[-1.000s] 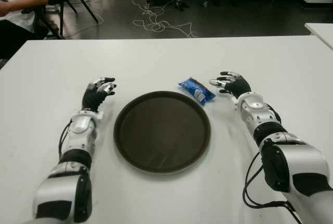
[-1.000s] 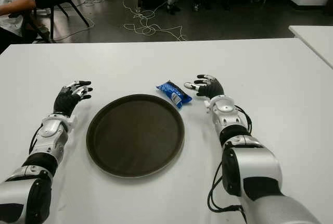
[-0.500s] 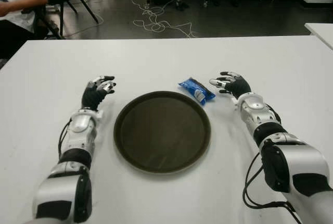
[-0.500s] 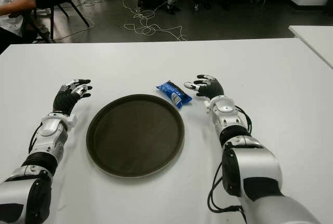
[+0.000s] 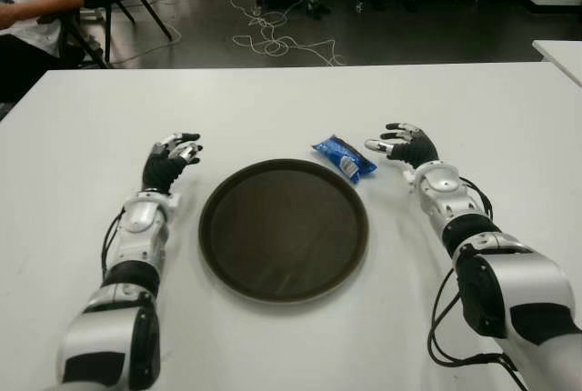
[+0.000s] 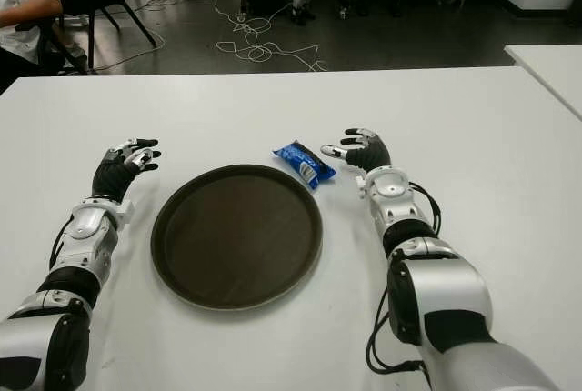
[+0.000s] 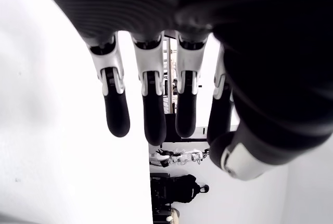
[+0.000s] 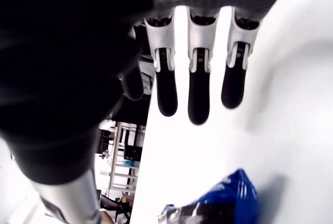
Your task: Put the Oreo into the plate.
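Oreo pack (image 5: pixel 345 156): small blue foil wrapper, lying flat on the white table (image 5: pixel 273 100), center-right of the eye frame, just beside the upper right rim of the plate (image 5: pixel 284 227). Whether its lower corner touches the rim, can't tell. Not in the plate yet, nothing holding it.

Handling, my guess: light, crinkly, slick film, cookies inside will crack if squeezed hard. It lies diagonally, long axis running from upper left to lower right. Best hold is probably a pinch across the short width near the middle, thumb on one long edge, fingers on the other. The end seams are thin and would likely slip.

Right hand (image 5: pixel 406 146): right of the pack in the eye views, near but apart, fingertips pointing at it. In the right wrist view the fingers (image 8: pixel 199 96) hang extended and spread, the pack's blue end shows below them, no contact. Hand is unclenched and holds nothing.

Left hand (image 5: pixel 170 161): idle, left of the plate, upper left of its rim. In the left wrist view the fingers (image 7: pixel 154 114) are straight and relaxed, grasping nothing.

Plate: dark, round, mid frame.
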### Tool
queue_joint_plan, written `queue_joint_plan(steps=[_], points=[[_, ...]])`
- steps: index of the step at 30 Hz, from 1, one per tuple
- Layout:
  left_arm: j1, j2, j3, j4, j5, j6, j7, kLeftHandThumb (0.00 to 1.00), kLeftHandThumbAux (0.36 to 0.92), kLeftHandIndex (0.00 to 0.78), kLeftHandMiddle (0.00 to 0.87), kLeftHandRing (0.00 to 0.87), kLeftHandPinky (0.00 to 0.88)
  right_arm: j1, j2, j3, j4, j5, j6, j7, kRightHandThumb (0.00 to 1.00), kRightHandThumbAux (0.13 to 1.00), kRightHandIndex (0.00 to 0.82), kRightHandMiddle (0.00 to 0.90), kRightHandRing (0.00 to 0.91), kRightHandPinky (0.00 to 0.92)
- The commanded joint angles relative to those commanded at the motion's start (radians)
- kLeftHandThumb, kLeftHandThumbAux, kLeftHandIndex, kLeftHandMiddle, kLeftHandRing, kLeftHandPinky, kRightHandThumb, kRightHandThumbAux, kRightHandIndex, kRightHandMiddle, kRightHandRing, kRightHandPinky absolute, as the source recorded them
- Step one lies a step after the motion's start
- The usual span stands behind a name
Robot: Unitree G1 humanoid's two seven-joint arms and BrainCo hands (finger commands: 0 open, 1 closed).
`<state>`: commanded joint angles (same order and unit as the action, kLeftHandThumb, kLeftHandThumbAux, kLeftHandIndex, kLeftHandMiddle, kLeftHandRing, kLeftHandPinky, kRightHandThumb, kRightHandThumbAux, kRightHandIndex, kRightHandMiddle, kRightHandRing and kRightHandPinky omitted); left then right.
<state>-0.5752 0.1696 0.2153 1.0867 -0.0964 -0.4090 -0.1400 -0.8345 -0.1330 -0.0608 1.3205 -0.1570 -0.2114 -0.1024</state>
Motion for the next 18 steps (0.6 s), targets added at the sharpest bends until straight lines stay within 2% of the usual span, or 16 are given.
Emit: queue_joint_plan(steps=[7,13,18], points=[[-0.003,-0.005,0.000,-0.001,-0.001,0.003,0.004,0.676,0.722,0.398,0.281,0.285,0.316,-0.009,0.003,0.084,-0.009,-0.088,-0.043,-0.067,0.000,0.808,0.277,0.309,0.313,0.310],[-0.004,-0.007,-0.002,0.002,0.004,0.002,0.015,0.672,0.723,0.398,0.282,0.286,0.304,-0.006,-0.018,0.178,-0.012,-0.183,-0.098,-0.094,0.000,0.805,0.285,0.302,0.321,0.327],[-0.003,-0.006,-0.003,0.004,0.004,0.003,0.015,0.672,0.722,0.398,0.278,0.285,0.302,-0.034,-0.028,0.267,-0.013,-0.273,-0.080,-0.118,0.000,0.811,0.276,0.266,0.275,0.285]])
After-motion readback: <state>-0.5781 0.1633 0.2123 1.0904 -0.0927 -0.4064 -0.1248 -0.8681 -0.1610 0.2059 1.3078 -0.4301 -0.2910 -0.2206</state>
